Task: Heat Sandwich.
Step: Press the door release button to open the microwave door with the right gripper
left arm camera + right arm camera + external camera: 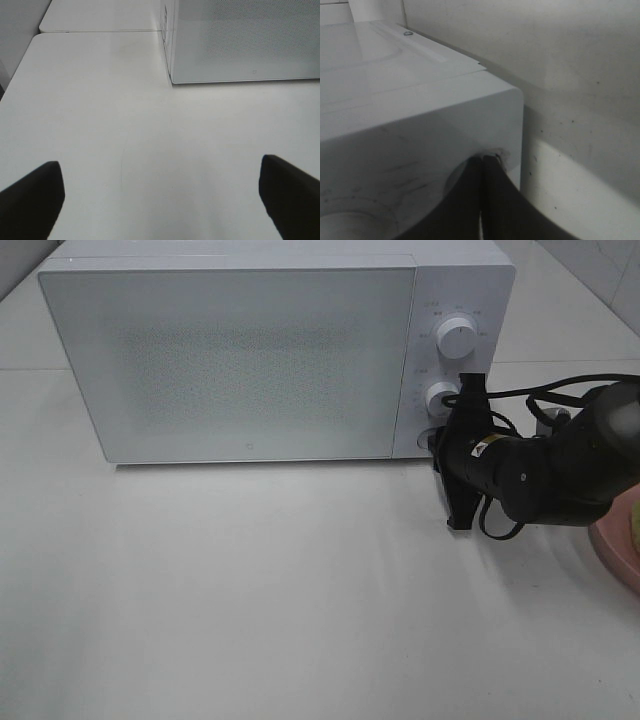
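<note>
- Sandwich, small yellowish-tan piece with a green tinge (634,524): sits on the salmon-pink round plate (612,558) at the far right of the high view. It is mostly cropped, beyond the right arm. Not in the oven yet.
- Right tool (485,160): fingers together, nothing between them. Tips are against the lower right front of the boxy white microwave oven (240,360), at the round release button (431,437) under the two white dials (458,340).
- Step, my read: press that button to pop the frosted door (230,430), which looks shut and flush.
- Doing it well: push straight in, square to the panel and centred on the button. The tips sit close to the panel's outer corner, so a sideways slip goes off the edge. Use light force, since the oven could skate back. Keep off the lower dial just above.
- Room: the door is probably hinged on the left, so it would swing out over the white bench (250,600). Nothing stands there in view.
- Left tool (161,165): fingers wide apart, holding nothing, over the bench well back from the oven's left front corner. Likely clear of the door's arc, so hold it there.
- The bench edge by the plate is out of frame, so I can't tell the margin there.
</note>
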Controlling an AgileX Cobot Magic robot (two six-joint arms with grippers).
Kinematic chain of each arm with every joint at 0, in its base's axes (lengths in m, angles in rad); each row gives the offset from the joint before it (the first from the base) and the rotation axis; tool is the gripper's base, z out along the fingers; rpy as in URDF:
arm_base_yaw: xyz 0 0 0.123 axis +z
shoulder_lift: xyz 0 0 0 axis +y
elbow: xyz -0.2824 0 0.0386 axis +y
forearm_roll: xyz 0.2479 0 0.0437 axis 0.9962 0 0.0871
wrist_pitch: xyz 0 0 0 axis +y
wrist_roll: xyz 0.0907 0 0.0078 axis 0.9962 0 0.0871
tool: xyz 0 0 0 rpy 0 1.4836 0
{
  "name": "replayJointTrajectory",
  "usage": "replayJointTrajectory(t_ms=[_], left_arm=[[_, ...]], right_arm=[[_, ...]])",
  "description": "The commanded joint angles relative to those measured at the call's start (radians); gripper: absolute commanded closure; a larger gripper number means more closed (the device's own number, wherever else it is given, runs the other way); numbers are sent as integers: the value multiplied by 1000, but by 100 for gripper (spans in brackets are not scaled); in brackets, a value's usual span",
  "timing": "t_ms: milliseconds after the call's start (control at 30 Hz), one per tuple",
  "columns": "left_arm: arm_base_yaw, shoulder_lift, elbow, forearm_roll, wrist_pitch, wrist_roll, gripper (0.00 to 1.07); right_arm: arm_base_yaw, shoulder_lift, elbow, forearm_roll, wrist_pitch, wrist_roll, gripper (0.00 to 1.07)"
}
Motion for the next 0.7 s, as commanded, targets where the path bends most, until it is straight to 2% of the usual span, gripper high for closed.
replayJointTrajectory(t_ms=[33, 433, 700], left_arm=[[1, -25, 3, -2, -3, -6, 7], [1, -25, 3, -2, -3, -6, 7], [1, -25, 3, -2, -3, -6, 7]], right_arm=[[-3, -19, -30, -16, -125, -4, 107], [-6, 45, -95, -9, -340, -36, 107], [-6, 52, -104, -11, -323, -39, 107]])
